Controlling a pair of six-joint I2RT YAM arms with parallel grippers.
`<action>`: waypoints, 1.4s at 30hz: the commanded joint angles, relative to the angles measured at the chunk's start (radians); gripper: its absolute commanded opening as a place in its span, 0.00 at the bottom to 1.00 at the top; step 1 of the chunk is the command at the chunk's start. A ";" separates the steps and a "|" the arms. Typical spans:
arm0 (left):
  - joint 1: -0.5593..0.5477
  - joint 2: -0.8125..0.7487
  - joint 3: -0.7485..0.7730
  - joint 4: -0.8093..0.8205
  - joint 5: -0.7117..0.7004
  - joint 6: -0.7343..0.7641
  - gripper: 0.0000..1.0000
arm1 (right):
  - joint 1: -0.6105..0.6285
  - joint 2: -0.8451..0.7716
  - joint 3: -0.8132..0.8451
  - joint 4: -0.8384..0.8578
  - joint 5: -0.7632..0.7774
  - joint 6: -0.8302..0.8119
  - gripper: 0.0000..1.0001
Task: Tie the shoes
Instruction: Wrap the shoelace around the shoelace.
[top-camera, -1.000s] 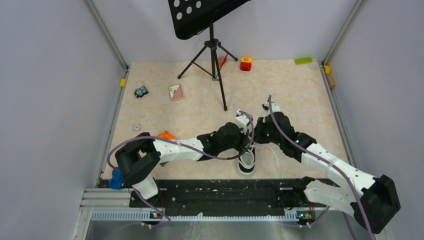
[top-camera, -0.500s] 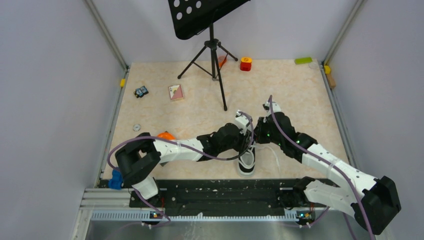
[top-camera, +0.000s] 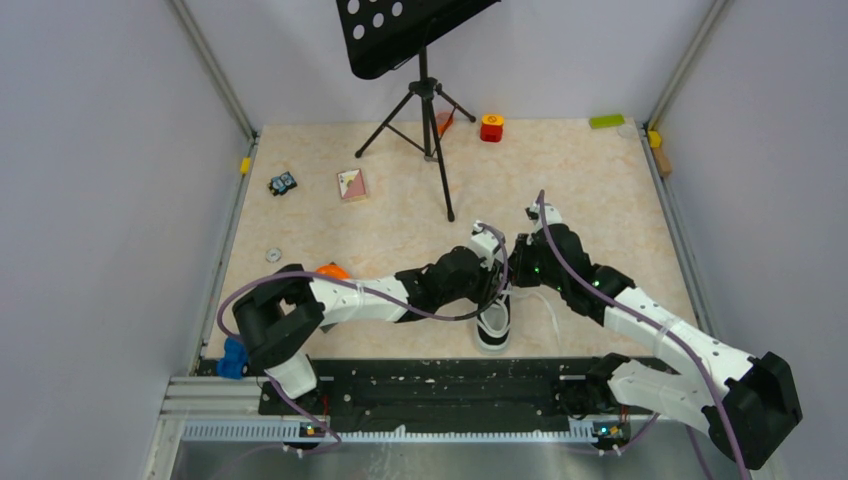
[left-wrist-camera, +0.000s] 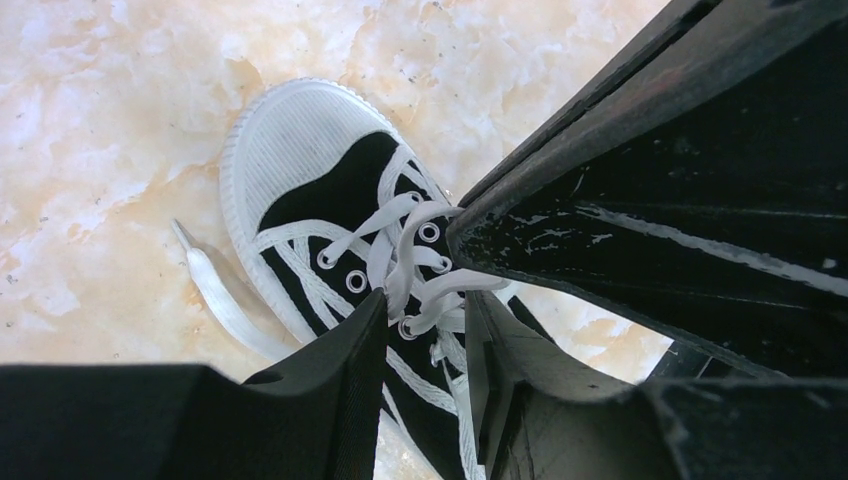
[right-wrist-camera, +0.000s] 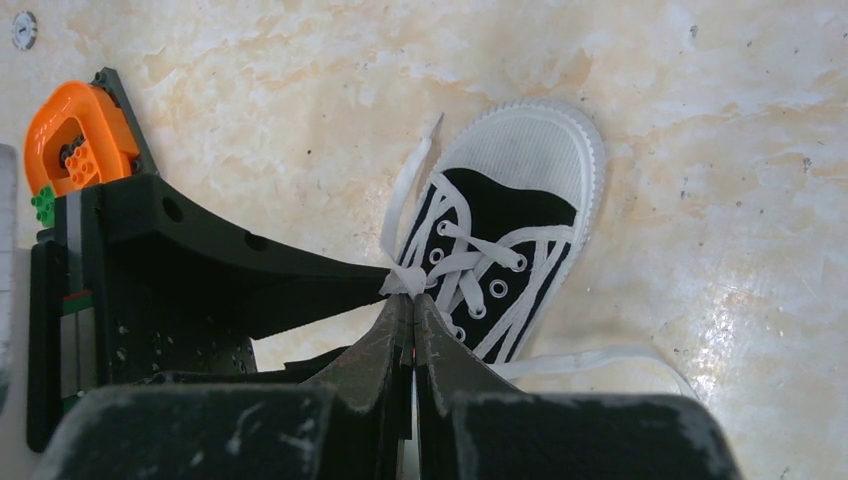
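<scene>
Sneaker (top-camera: 493, 322): laces (left-wrist-camera: 402, 262) gripped over the tongue.
Right gripper (right-wrist-camera: 413, 300) pinches the laces; left gripper (left-wrist-camera: 425, 320) jaws stand apart.

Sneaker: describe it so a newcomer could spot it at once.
On the beige table, look at the near edge, between the arm bases. The sneaker lies under the left gripper and right gripper: the only shoe, black canvas, white toe cap, loose white laces.

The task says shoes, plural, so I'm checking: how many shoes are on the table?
1. The black sneaker lies mid-width near the table's front edge, where the arms meet, right hand pinching its laces. No second shoe shows, though the arms hide some tabletop.
</scene>
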 joint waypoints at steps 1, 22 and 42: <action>-0.005 0.010 0.035 0.023 -0.003 0.008 0.38 | -0.011 -0.020 0.046 0.005 0.012 -0.007 0.00; -0.004 0.019 0.015 0.108 -0.004 0.003 0.39 | -0.011 -0.017 0.049 0.001 0.010 -0.010 0.00; -0.004 0.007 -0.022 0.139 0.003 0.008 0.00 | -0.011 -0.033 0.064 -0.037 0.055 0.003 0.20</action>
